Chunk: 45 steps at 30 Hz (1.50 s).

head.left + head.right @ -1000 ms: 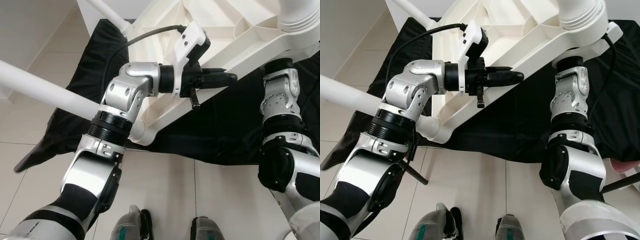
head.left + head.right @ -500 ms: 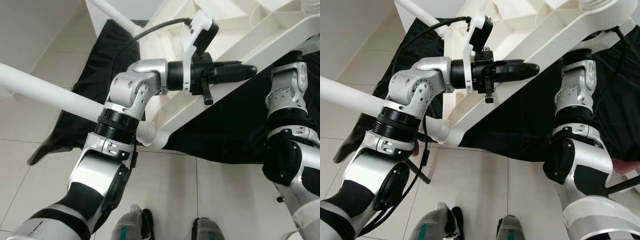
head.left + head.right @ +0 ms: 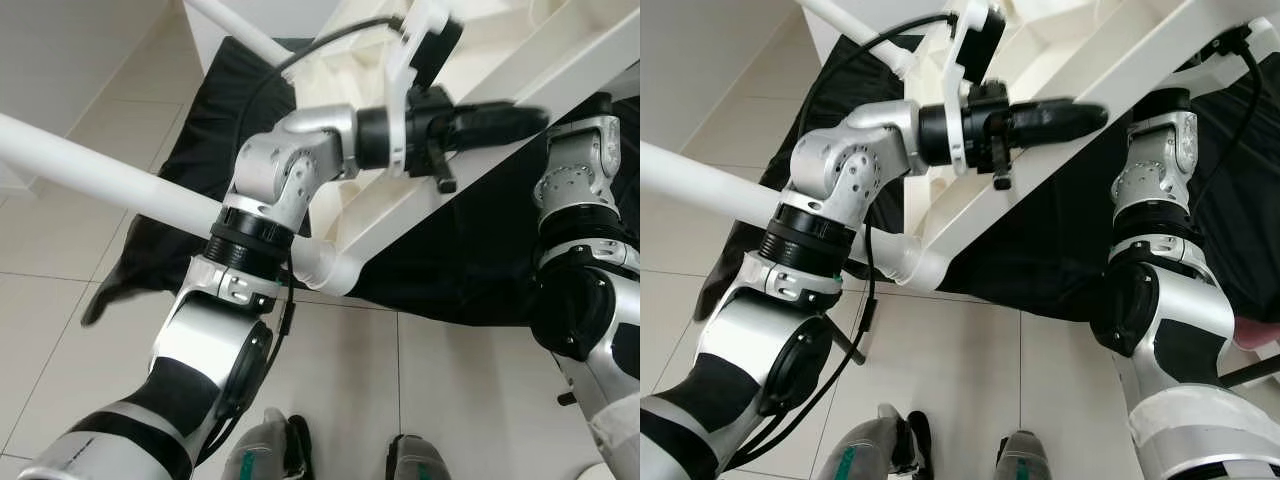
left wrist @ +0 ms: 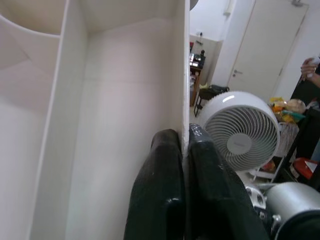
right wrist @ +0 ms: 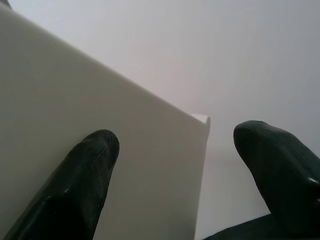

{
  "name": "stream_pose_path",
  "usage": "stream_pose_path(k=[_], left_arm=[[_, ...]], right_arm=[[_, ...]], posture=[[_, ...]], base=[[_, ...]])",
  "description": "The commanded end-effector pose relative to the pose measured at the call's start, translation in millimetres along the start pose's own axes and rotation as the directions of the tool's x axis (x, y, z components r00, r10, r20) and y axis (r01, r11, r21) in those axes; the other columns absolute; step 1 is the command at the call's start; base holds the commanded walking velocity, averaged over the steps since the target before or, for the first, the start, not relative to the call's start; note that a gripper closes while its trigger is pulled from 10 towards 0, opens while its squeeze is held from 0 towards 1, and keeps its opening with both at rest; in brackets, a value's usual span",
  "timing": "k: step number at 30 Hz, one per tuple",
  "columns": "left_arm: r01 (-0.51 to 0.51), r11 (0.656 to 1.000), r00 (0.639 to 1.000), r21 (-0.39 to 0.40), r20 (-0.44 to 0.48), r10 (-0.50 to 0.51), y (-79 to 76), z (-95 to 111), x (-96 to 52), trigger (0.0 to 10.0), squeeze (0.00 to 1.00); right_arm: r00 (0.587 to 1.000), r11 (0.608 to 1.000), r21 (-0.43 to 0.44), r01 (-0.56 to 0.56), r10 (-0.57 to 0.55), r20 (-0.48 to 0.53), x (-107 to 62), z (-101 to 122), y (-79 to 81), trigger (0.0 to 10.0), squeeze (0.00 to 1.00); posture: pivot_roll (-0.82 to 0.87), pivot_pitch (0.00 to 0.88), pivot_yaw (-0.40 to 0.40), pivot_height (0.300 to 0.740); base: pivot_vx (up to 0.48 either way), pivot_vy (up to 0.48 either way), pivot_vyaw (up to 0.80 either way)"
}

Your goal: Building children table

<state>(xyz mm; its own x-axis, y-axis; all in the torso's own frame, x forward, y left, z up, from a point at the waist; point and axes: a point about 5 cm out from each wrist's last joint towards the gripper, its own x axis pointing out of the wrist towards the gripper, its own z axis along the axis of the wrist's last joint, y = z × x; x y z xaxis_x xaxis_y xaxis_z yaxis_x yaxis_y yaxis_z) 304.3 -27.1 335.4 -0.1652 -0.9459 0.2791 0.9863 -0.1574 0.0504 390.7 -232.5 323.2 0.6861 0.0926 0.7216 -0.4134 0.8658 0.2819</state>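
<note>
The white plastic children table (image 3: pixel 600 50) hangs tilted with its ribbed underside towards me. One long white leg (image 3: pixel 100 165) runs out to the left from the corner socket (image 3: pixel 335 270); a second leg (image 3: pixel 250 30) sticks out at the top. My left gripper (image 3: pixel 535 118) reaches right and is shut on a thin rim of the table (image 4: pixel 184 75), its fingers (image 4: pixel 160 175) pinching the wall. My right arm (image 3: pixel 580 200) rises under the table's right edge. In the right wrist view my right gripper (image 5: pixel 175 137) stands open, one finger (image 5: pixel 75 185) against a white panel (image 5: pixel 100 90).
A black cloth (image 3: pixel 220 130) is spread over a work table beneath the children table. My feet (image 3: pixel 270 455) stand at the cloth's near edge. In the left wrist view a white fan (image 4: pixel 242 135), a door and a person's hand (image 4: pixel 310 67) are in the room beyond.
My left gripper, still clamped on the rim, has risen and moved right, and the table's corner and leg have lifted with it. The view has shifted a little too.
</note>
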Motion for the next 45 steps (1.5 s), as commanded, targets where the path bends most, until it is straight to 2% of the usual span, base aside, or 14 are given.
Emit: stream_pose_path(k=[1,3,9,13,15,19,27,29,32,34,39,43,44,45], left_arm=[[0.214,0.973,0.97,0.089,0.096,-0.223,-25.1,31.9,31.7,0.0,0.0],[0.215,0.971,0.969,0.1,0.106,-0.225,-24.7,35.6,32.7,0.0,0.0],[0.218,0.964,0.955,0.153,0.168,-0.243,-18.0,69.4,35.3,0.0,0.0],[0.233,0.954,0.934,0.19,0.228,-0.274,-20.9,86.6,35.7,0.0,0.0],[0.239,0.953,0.924,0.184,0.259,-0.282,-21.1,91.1,34.6,0.0,0.0],[0.222,0.961,0.925,0.166,0.276,-0.262,-17.9,89.2,33.0,0.0,0.0],[0.212,0.973,0.905,0.089,0.359,-0.23,-9.0,87.5,23.5,0.0,0.0],[0.193,0.978,0.898,0.073,0.388,-0.206,1.4,86.4,24.6,0.0,0.0],[0.196,0.977,0.892,0.089,0.397,-0.215,5.0,87.3,27.6,0.0,0.0],[0.198,0.973,0.876,0.115,0.424,-0.229,6.2,101.9,28.5,0.0,0.0],[0.196,0.974,0.873,0.117,0.431,-0.228,7.4,103.8,27.6,0.0,0.0],[0.16,0.986,0.883,0.054,0.438,-0.167,19.6,84.7,20.7,0.0,0.0],[0.135,0.991,0.889,0.022,0.438,-0.131,23.8,79.8,18.2,9.6,0.0],[0.135,0.991,0.889,0.022,0.438,-0.131,23.8,79.8,18.2,9.6,0.0]], right_arm=[[0.993,0.995,0.045,-0.091,0.094,-0.072,2.1,-21.1,17.8,10.0,0.0],[0.991,0.992,0.063,-0.109,0.113,-0.066,3.7,-21.7,20.8,10.0,0.0],[0.98,0.976,0.092,-0.197,0.199,-0.017,14.9,-14.9,34.4,10.0,0.0],[0.976,0.972,0.094,-0.217,0.218,-0.009,21.7,-11.7,40.0,10.0,0.0],[0.975,0.971,0.093,-0.222,0.224,-0.01,22.8,-11.9,41.4,10.0,0.0],[0.973,0.969,0.093,-0.228,0.231,-0.016,22.4,-13.6,42.2,10.0,0.0],[0.972,0.969,0.095,-0.227,0.232,-0.039,18.0,-18.9,40.2,10.0,0.0],[0.971,0.969,0.097,-0.228,0.233,-0.044,17.3,-20.2,40.1,10.0,0.0],[0.971,0.968,0.1,-0.229,0.235,-0.049,16.9,-21.8,40.8,10.0,0.0],[0.968,0.965,0.106,-0.24,0.246,-0.052,17.9,-24.9,45.3,10.0,0.0],[0.967,0.964,0.105,-0.244,0.25,-0.05,18.2,-25.1,46.5,10.0,0.0],[0.968,0.965,0.105,-0.242,0.248,-0.048,17.0,-26.3,46.5,10.0,0.0],[0.967,0.964,0.107,-0.242,0.248,-0.05,16.3,-27.2,46.4,10.0,0.0],[0.967,0.964,0.107,-0.242,0.248,-0.05,16.3,-27.2,46.4,10.0,0.0]], posture=[[-0.08,0.057,0.043,0.74],[-0.08,0.057,0.043,0.74],[-0.09,0.05,0.043,0.74],[-0.09,0.046,0.042,0.74],[-0.09,0.048,0.042,0.74],[-0.09,0.055,0.042,0.74],[-0.09,0.071,0.043,0.74],[-0.09,0.07,0.041,0.74],[-0.08,0.072,0.038,0.74],[-0.08,0.07,0.041,0.74],[-0.08,0.069,0.043,0.74],[-0.08,0.074,0.046,0.74],[-0.08,0.075,0.046,0.74],[-0.08,0.075,0.046,0.74]], base=[[0.0,0.0,0.0],[0.0,0.0,0.0],[0.0,0.0,0.0],[0.0,0.0,0.0],[0.0,0.0,0.0],[0.0,0.0,0.0],[0.0,0.0,0.0],[0.0,0.0,0.0],[0.0,0.0,0.0],[0.0,0.0,0.0],[0.0,0.0,0.0],[0.0,0.0,0.0],[0.0,0.0,0.0],[0.0,0.0,0.0]])
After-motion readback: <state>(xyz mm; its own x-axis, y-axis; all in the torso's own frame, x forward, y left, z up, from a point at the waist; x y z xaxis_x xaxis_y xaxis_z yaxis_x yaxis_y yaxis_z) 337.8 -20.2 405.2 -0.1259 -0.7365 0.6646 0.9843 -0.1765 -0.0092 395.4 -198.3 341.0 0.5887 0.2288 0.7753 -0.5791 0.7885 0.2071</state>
